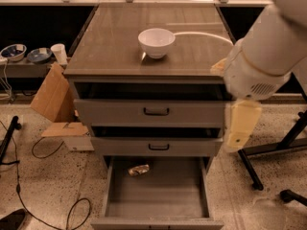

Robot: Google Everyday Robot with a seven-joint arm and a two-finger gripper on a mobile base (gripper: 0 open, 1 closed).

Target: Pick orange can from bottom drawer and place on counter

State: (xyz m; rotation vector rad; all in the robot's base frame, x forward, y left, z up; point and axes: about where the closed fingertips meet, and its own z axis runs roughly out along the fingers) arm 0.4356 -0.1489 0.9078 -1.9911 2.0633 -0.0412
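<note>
The orange can (139, 169) lies on its side on the floor of the bottom drawer (158, 200), near the back left corner. That drawer is pulled fully out. The counter (110, 37) above is a glossy grey-brown slab. My white arm (268, 56) comes in from the upper right, and my pale yellow gripper (238, 133) hangs down beside the cabinet's right edge, level with the two upper drawer fronts. It is well above and to the right of the can and touches nothing.
A white bowl (156, 42) stands near the counter's middle, with a white streak of reflected light curving off to its right. Cardboard pieces (53, 97) lean at the cabinet's left. Black stand legs (268, 150) and cables (48, 150) cross the floor on either side.
</note>
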